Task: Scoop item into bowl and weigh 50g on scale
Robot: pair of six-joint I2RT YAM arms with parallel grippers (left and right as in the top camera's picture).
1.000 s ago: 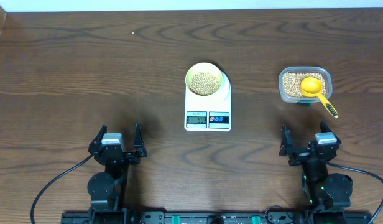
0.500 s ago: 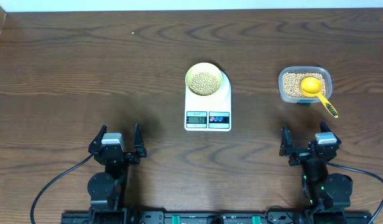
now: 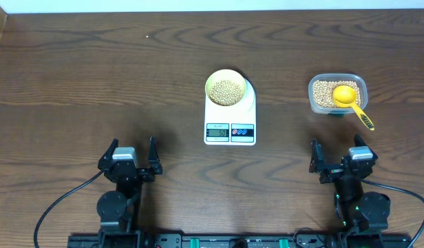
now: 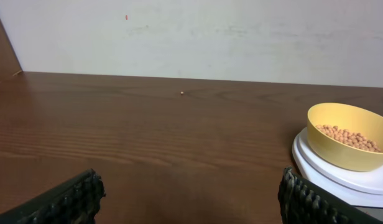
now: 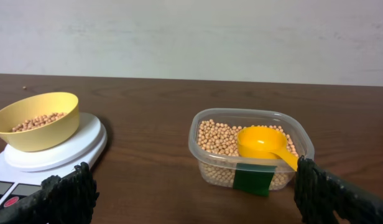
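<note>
Left gripper (image 3: 133, 148) stands wide open, holding nothing and touching nothing, on the near side of the scale (image 3: 230, 120) and well off to its left. In its wrist view the two dark ribbed fingers (image 4: 67, 200) sit at the bottom corners with bare table (image 3: 95, 69) between them. Right gripper (image 3: 335, 149) is spread just as wide and is also empty, near of the scale and well off to its right; its fingers (image 5: 68, 198) frame the lower corners of its own wrist view.

The white scale lies between the two arms, farther out on the table. On its round platform sits the pale yellow bowl (image 3: 208, 87), upright, with a shallow layer of beige beans (image 3: 226, 89) across its bottom. The grey display (image 3: 217, 131) at the scale's near edge shows dark digits, too small to read with certainty. Just right of the display are two buttons (image 3: 242, 131), one red and one blue.

Right of the scale, well apart from it, stands a clear tub (image 3: 312, 93) partly filled with more beans. A bright yellow scoop (image 3: 344, 95) rests in it, handle sticking out over the near right rim. The handle carries dark markings that cannot be read. A dark green label (image 5: 253, 180) on the tub's near wall shows no legible writing.
</note>
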